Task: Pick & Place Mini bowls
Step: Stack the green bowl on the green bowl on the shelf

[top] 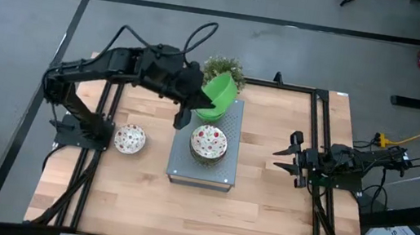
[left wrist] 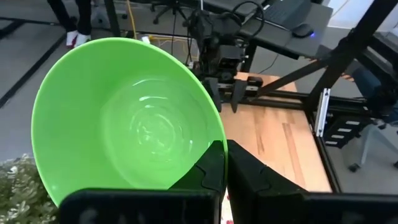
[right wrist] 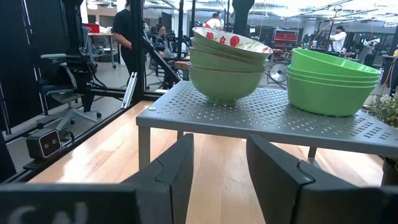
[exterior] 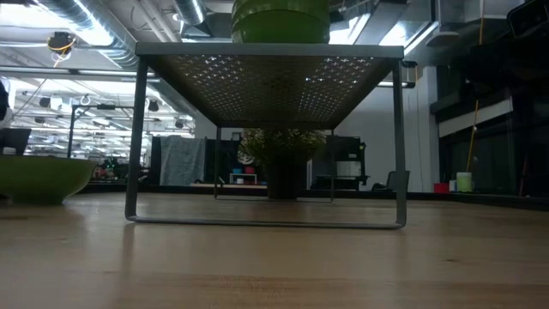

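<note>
My left gripper [top: 199,98] is shut on a plain bright green mini bowl [top: 220,93], held tilted above the far end of the grey perforated rack [top: 223,173]. On the rack stand a stack of plain green bowls [right wrist: 333,81] and a stack topped by a white speckled bowl [top: 208,142]. Another speckled bowl [top: 130,138] rests on its base on the table, left of the rack. My right gripper [top: 284,161] is open and empty, right of the rack. My left gripper [left wrist: 225,165] pinches the green bowl's wall at its rim [left wrist: 217,140], one finger [left wrist: 208,171] inside the bowl and one outside. The bowl is lifted clear of the rack and tilted on edge, so its hollow shows in the left wrist view.
A small bushy potted plant [top: 223,68] stands just beyond the rack's far edge, close to the held bowl. A black frame [top: 319,133] runs along the table's sides. Bare wood lies near and right of the rack [top: 262,215].
</note>
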